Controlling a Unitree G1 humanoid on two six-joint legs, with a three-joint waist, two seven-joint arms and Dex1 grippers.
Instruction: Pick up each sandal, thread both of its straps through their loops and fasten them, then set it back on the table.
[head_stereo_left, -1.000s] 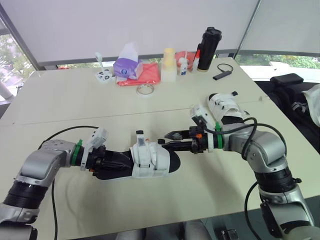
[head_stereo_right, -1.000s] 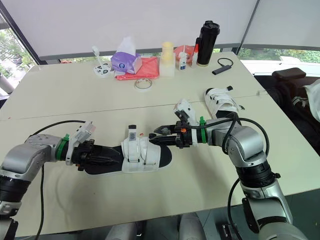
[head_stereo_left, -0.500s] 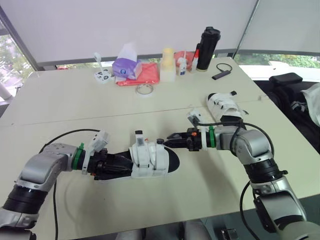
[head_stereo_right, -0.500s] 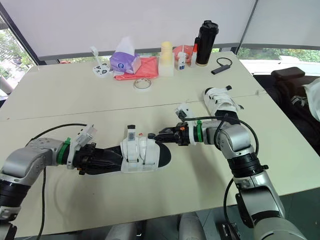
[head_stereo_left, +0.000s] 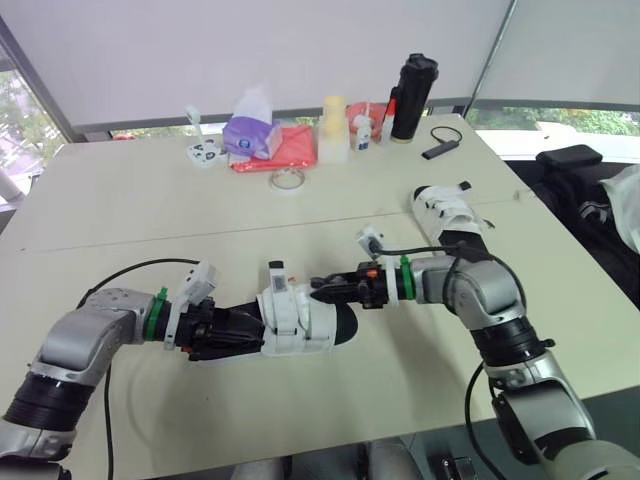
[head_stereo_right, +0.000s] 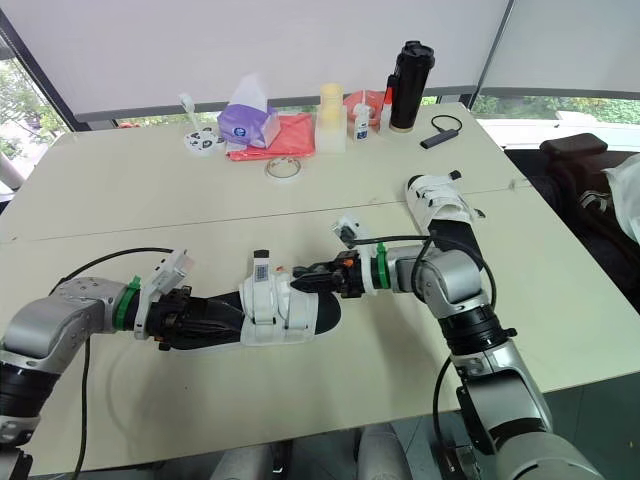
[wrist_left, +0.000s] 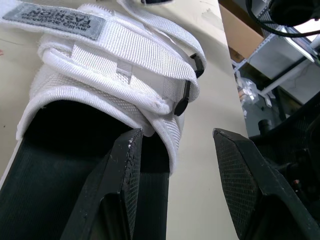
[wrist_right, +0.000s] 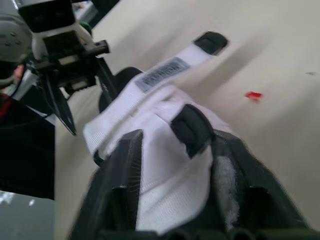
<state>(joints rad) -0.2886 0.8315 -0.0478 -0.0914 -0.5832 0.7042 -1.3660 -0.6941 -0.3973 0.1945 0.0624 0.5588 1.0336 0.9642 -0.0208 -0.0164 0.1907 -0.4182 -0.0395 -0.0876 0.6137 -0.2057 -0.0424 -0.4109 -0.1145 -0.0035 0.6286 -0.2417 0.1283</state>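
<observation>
A sandal (head_stereo_left: 300, 320) with a black sole and white straps lies on the table in front of me, toe to the right. My left gripper (head_stereo_left: 228, 330) is at its heel. In the left wrist view one finger (wrist_left: 120, 190) lies over the black footbed, the other stands apart, and bare table shows between them, so it reads open. My right gripper (head_stereo_left: 322, 290) reaches in from the right to the straps. Its open fingers (wrist_right: 122, 185) straddle the white strap and its black tip (wrist_right: 192, 130). A second sandal (head_stereo_left: 450, 215) rests at the right of the table.
Along the far edge stand a black bottle (head_stereo_left: 412, 83), a pale bottle (head_stereo_left: 332, 130), a purple tissue pack (head_stereo_left: 252, 135) on a red cloth (head_stereo_left: 290, 152), a tape ring (head_stereo_left: 288, 181) and a small black device (head_stereo_left: 438, 150). A cable (head_stereo_left: 130, 272) trails from my left arm.
My right gripper has come down from over the toe end until its fingers sit over the near sandal's straps. The left gripper and the sandal have stayed in place.
</observation>
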